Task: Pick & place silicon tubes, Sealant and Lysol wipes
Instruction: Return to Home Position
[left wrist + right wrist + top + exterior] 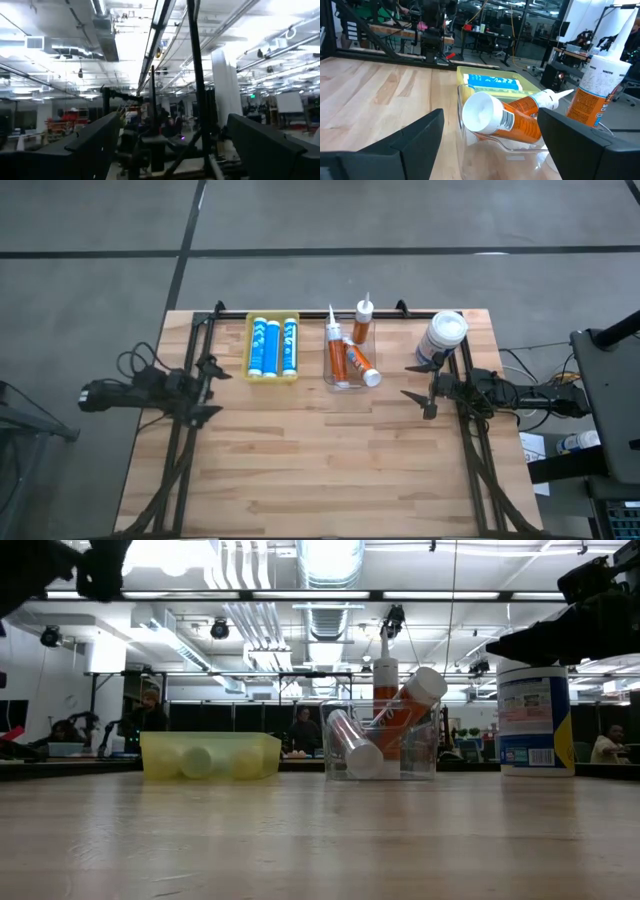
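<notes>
The white Lysol wipes canister (pixel 443 338) stands upright on the table at the far right; it also shows in the low view (pixel 535 720). Several slim blue-and-white tubes (pixel 272 346) lie in a yellow tray (pixel 250 350). Orange sealant tubes (pixel 350 358) sit in a clear bin (pixel 495 145), one standing upright (pixel 364 320). My right gripper (pixel 418 388) is open and empty, just on the near side of the canister, pointing toward the bin. My left gripper (pixel 212 392) is open and empty at the table's left, near the yellow tray.
A black frame rail (pixel 300 313) runs along the table's far edge, and arm supports run down both sides. Bare wood (pixel 320 460) fills the near half of the table. People sit at desks in the room beyond (pixel 150 715).
</notes>
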`<state>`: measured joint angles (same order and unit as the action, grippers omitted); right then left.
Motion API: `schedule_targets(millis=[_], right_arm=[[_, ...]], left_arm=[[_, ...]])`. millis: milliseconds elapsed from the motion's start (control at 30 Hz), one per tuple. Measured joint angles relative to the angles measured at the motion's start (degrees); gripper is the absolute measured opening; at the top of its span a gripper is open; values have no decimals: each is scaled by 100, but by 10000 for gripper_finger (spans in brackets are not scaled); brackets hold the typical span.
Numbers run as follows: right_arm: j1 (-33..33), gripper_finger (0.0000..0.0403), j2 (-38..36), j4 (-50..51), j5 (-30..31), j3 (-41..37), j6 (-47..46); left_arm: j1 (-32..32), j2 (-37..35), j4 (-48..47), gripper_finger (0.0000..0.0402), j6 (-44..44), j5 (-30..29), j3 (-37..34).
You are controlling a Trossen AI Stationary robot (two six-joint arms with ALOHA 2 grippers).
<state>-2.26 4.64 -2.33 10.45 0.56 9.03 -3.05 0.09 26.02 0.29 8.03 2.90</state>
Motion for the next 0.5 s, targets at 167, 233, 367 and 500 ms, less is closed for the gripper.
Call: schedule_targets(millis=[167, 233, 367, 500], right_arm=[[0, 320, -4, 0, -1, -1, 0], [0, 320, -4, 0, -1, -2, -1], [-2, 320, -4, 0, -1, 0, -1], [-1, 320, 0, 0, -1, -1, -1]], left_arm=[[13, 29, -340, 361, 426, -56, -198], [13, 12, -550, 361, 558, -48, -239], [17, 1, -1067, 361, 838, -54, -237], [20, -1, -2034, 361, 1005, -273, -237]])
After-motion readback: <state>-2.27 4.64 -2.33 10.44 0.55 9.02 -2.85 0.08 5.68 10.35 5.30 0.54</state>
